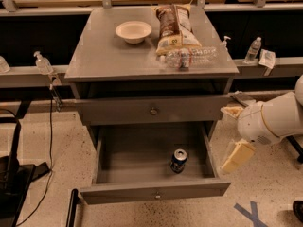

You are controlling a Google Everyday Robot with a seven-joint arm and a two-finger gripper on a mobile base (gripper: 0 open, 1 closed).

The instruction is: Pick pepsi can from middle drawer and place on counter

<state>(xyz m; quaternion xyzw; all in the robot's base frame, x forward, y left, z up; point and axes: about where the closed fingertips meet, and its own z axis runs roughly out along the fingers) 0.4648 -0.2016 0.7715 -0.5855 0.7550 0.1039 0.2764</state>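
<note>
The pepsi can (178, 160) stands upright in the pulled-out middle drawer (154, 190), right of centre near its front panel. The counter (102, 56) is the grey top of the cabinet above. My gripper (235, 134) hangs just outside the drawer's right wall, right of the can and a little above it. Its two cream fingers (238, 156) are spread wide with nothing between them. The white arm enters from the right edge.
On the counter sit a white bowl (133, 31), a chip bag (173, 27) and a clear plastic bottle (191, 57) lying on its side. The top drawer (151, 110) is shut. Small bottles (42, 63) stand on side ledges. A cable runs along the floor at left.
</note>
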